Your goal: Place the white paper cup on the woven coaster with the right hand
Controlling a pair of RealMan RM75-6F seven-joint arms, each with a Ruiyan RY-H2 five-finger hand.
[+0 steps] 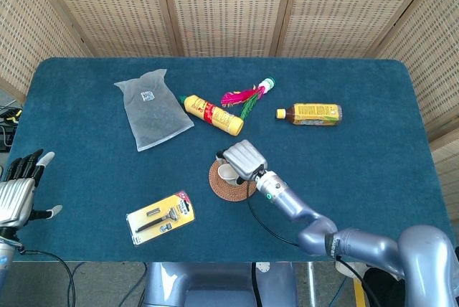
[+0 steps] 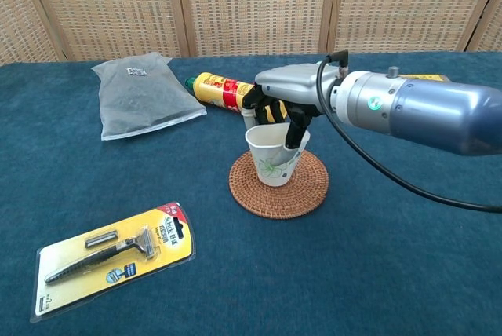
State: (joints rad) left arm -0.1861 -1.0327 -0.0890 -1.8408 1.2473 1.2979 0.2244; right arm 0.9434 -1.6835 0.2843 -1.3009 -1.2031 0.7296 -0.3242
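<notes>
Right robot hand [image 2: 284, 108] is gripping the cup [image 2: 275, 155] by its rim from above, fingers closed on it, so the base stays free to land | I'm holding the cup over the coaster [image 2: 278, 184] near the desk [image 2: 408, 257] middle; contact unclear | left robot hand [image 1: 18, 196] is idling spread and empty at the left edge

A yellow bottle [image 1: 211, 115] lies on its side on the blue table [image 1: 373, 178]. Just left of it sits a clear bag [image 1: 151, 109], flat. At its right end is a pink and green feathered toy [image 1: 247, 97], close to touching. Further right lies a tea bottle [image 1: 310, 114], also on its side. Well in front of the yellow bottle, toward the near-left edge, a packaged razor [image 1: 161, 217] lies flat.
</notes>
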